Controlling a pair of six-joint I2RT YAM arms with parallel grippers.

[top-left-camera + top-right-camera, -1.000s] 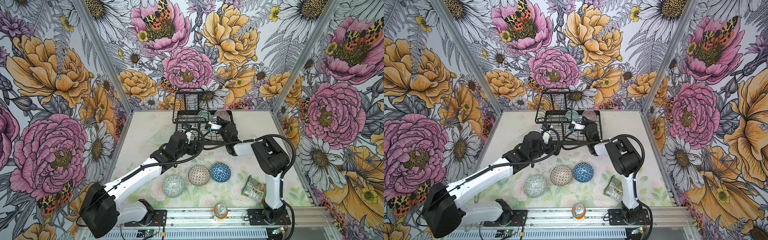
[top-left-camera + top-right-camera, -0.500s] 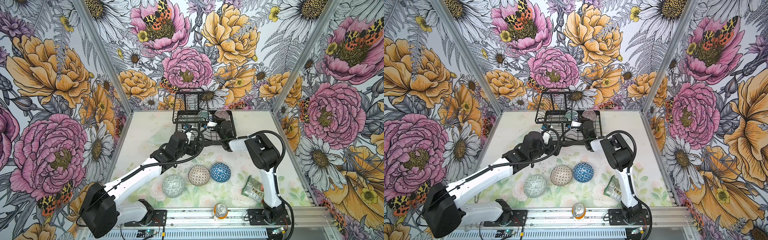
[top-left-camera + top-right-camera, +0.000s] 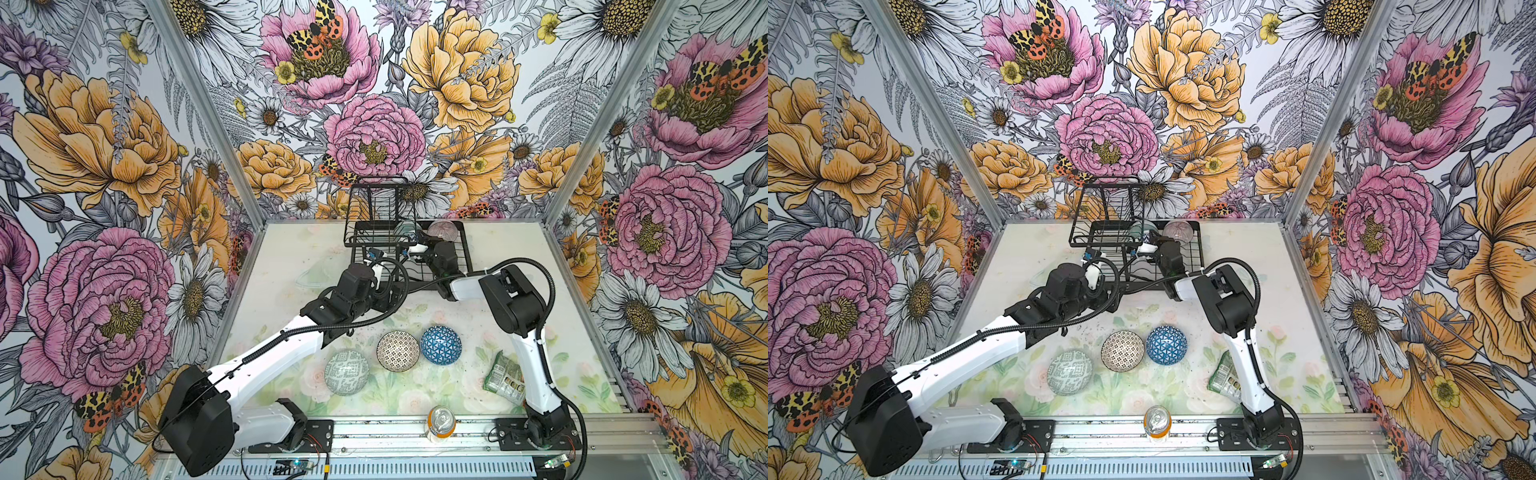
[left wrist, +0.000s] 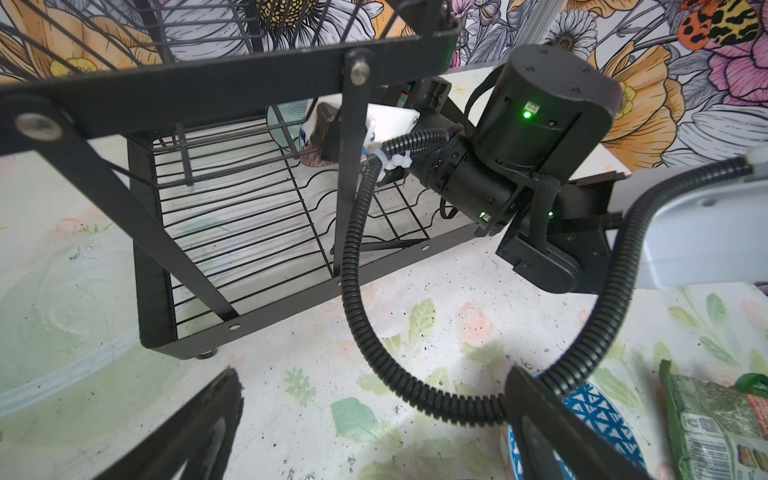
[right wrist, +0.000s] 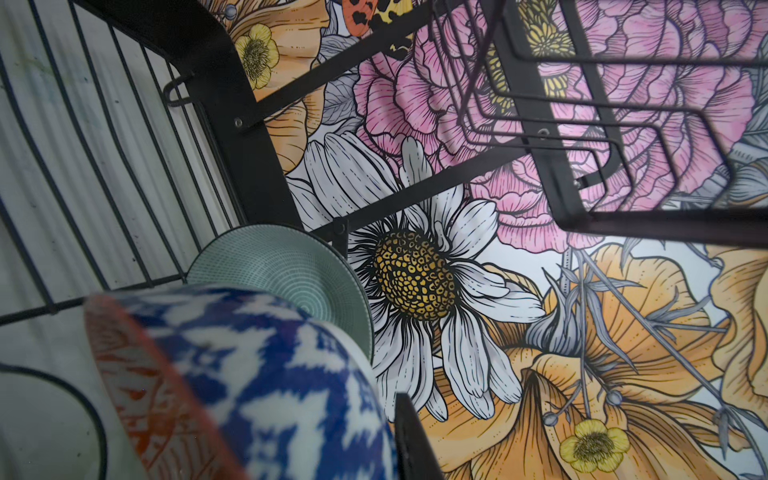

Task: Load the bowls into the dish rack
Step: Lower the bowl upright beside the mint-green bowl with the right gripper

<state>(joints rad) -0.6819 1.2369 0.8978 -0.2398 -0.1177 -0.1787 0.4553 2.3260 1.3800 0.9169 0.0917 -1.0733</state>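
Ceramic bowls, 6: teal bowl [image 3: 405, 230] and pink bowl [image 3: 442, 228] sit in dish rack [image 3: 374, 239]; orange-blue bowl [image 5: 270, 374] gripped by right fingers [image 5: 415, 440] inside it; maze bowl [image 3: 346, 372], lattice bowl [image 3: 397, 350], triangle bowl [image 3: 441, 345] unloaded on bench [image 3: 291, 257]; left fingers [image 4: 548, 424] open, empty.

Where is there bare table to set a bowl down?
Free: the strip between left wall and rack; the stretch between right arm and right wall. Crowded: around the three loose bowls and packet, and inside the rack, where the right gripper holds an orange bowl.
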